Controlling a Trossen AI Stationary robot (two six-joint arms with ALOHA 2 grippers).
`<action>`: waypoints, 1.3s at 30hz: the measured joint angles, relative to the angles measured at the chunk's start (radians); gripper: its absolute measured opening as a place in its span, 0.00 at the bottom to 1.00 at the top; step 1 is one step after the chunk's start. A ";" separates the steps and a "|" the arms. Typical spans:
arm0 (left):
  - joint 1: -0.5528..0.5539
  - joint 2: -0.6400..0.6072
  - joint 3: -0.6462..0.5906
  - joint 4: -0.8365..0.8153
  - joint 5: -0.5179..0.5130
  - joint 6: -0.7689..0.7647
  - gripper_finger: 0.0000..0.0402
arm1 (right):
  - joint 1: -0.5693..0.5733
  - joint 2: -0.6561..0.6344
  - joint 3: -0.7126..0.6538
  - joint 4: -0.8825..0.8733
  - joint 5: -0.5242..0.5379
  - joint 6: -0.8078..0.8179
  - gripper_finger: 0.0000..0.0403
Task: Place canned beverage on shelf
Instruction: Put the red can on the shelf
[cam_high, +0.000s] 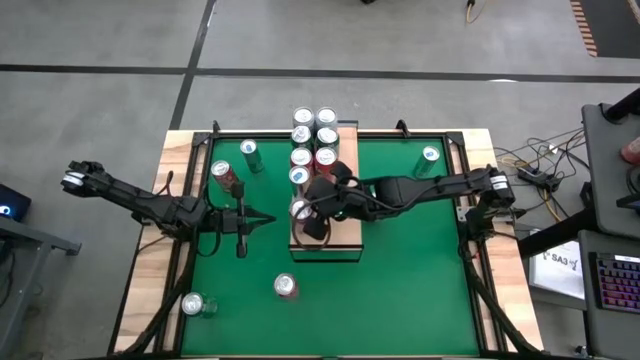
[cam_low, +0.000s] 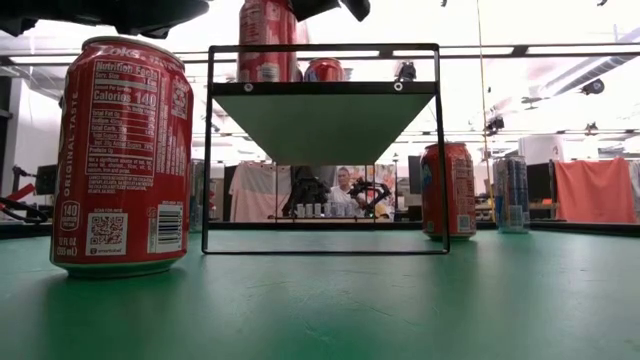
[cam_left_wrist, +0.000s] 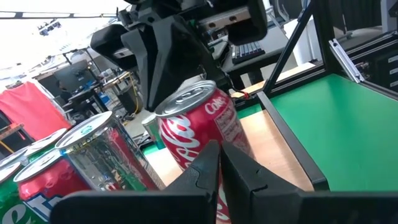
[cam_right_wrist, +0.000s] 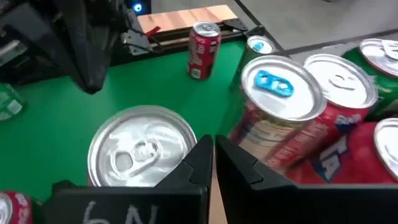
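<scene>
The shelf (cam_high: 345, 240) stands mid-table on the green mat, with several cans in two rows at its far end (cam_high: 313, 135). A red cola can (cam_left_wrist: 199, 124) stands upright on the board nearer the front, its silver top (cam_right_wrist: 140, 149) showing in the right wrist view. My right gripper (cam_right_wrist: 212, 152) is shut and slants down over the shelf, its fingers (cam_left_wrist: 158, 81) close beside that can's top rim on its far side. To the left of the shelf, my left gripper (cam_high: 240, 228) waits shut and level, pointing at the shelf. My right gripper has its shut fingers right beside the red can's top rim (cam_right_wrist: 186, 146), between that can and the blue-tabbed can (cam_right_wrist: 280, 87) behind it. I cannot tell whether they touch the rim. The can stands upright on the board.
Loose cans stand on the mat: a red one (cam_high: 222, 175) and a green one (cam_high: 250, 155) at the far left, one at the far right (cam_high: 430, 155), a red one near the front (cam_high: 286, 285). A green one (cam_high: 195, 305) is at the front left.
</scene>
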 joint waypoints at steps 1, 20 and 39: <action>0.000 0.000 0.000 0.002 0.000 0.000 0.00 | 0.000 0.000 0.000 0.003 0.000 -0.002 0.03; 0.001 0.108 0.000 0.063 -0.006 0.012 0.00 | 0.091 -0.008 0.105 -0.010 -0.087 -0.061 0.03; 0.011 0.126 0.000 0.101 -0.010 0.031 0.00 | 0.081 0.040 0.096 -0.104 -0.178 0.059 0.03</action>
